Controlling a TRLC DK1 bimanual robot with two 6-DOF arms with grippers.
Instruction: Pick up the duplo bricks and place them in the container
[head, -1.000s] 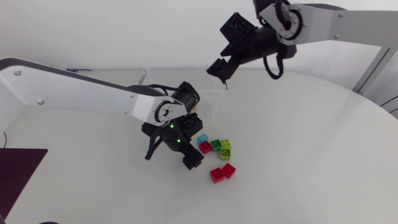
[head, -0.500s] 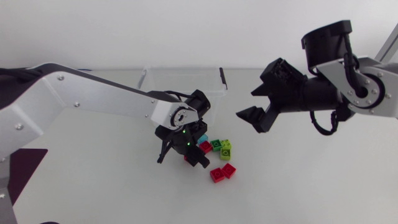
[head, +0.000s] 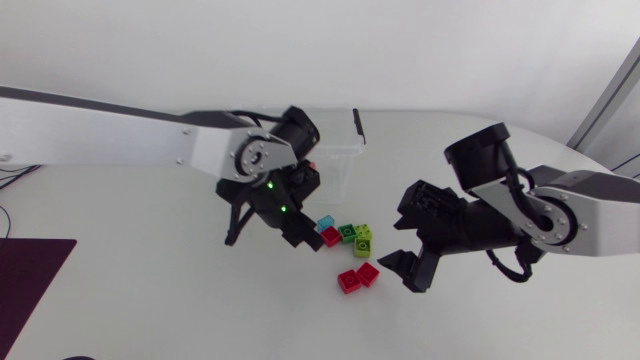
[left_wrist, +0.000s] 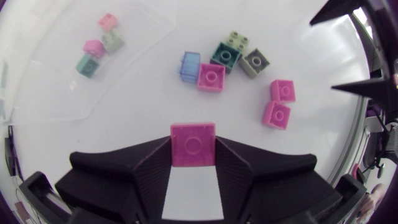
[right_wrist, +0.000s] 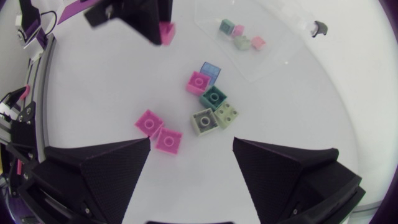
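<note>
The left end effector (left_wrist: 193, 147), clamped on a red square duplo brick (left_wrist: 193, 143), has lifted toward the clear plastic container (head: 340, 160) at the far side; the right end effector (right_wrist: 192, 143), spread wide, has dropped near the loose coloured bricks (head: 347, 234), likely for the next pick

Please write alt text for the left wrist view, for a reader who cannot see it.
The left gripper is shut on a brick. Ahead of it lie seven loose bricks on the table, and to the left of them a clear container holding more bricks.
</note>
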